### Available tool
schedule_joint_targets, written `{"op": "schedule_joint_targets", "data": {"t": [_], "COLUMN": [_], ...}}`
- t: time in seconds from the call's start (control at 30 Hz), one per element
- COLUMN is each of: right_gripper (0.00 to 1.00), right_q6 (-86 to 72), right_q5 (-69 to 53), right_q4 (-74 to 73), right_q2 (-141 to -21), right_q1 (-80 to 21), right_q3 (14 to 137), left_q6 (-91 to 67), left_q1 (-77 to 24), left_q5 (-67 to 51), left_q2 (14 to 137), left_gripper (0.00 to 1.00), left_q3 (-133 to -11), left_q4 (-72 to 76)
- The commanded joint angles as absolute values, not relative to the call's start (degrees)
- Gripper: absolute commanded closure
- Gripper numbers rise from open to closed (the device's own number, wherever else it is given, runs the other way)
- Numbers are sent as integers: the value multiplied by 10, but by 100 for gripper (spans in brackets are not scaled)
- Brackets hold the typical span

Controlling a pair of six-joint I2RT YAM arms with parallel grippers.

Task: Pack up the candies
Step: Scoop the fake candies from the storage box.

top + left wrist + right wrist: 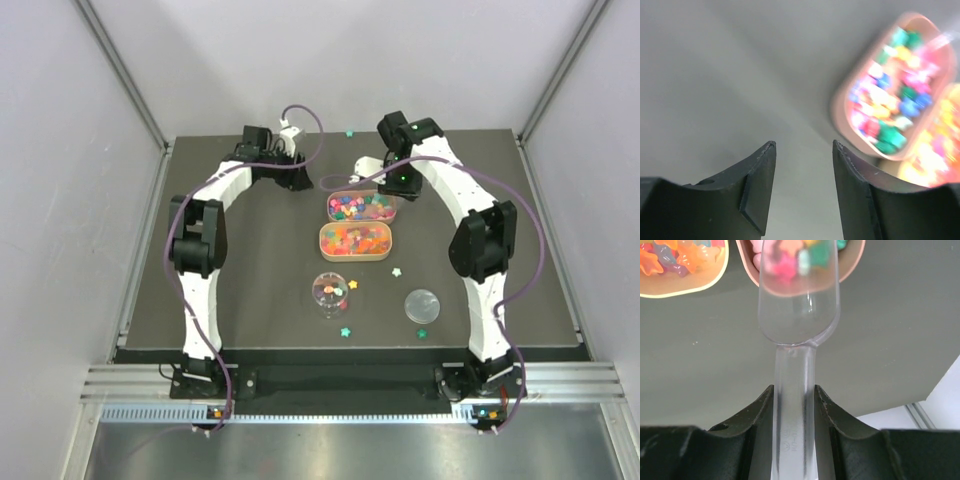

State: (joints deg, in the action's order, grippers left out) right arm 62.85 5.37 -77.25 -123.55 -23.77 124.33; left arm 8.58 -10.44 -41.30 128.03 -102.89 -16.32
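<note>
Candies (pixel 361 207) in two trays (pixel 357 258), front and rear; scoop (pixel 797 305) over rear; jar (pixel 330 295) nearer, lid (pixel 422 305) rightward.

Overhead view and close wrist views share candies (pixel 360 207).

Dark matte worktop (pixel 260 290), pale grey walls (pixel 330 60) on three sides, ribbed aluminium rail (pixel 340 380) along near edge, bare metal sheet (pixel 340 450) below that. Two oval trays touching side by side, just right of centre toward far edge: far tray (pixel 331 207) pinkish rim, near tray (pixel 321 240) cream rim. Clear round jar (pixel 330 310) upright, lid off, between near tray and near edge. Clear round lid (pixel 422 305) flat on worktop, right of jar, apart from it. Clear plastic scoop (pixel 796 335), long handle, bowl tip over far tray's rim. Left wrist view: far tray blurred.
</note>
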Motion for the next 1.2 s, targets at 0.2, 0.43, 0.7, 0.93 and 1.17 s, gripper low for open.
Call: {"op": "schedule_joint_targets", "data": {"t": [0.2, 0.43, 0.7, 0.93, 1.17], "right_gripper": [100, 100, 100, 100, 100], "right_q6": [625, 628, 661, 686, 712], "right_q5": [40, 28, 22, -17, -77], "right_q4": [-843, -841, -827, -838, -842], "right_q2": [-1324, -1349, -1360, -1371, -1367], "right_q1": [-255, -265, -294, -299, -294], "right_q3": [1324, 1342, 1355, 1349, 1311], "left_q6": [175, 179, 137, 89, 78], "left_q1": [-135, -135, -135, -135, -139], "left_q5": [-486, -471, -475, -483, -485], "left_q2": [1230, 1221, 1249, 1276, 1285], "left_gripper": [52, 53, 53, 53, 57], "left_q3": [-965, -926, -945, -969, -991], "left_q4": [-322, -316, -264, -211, -222]}}
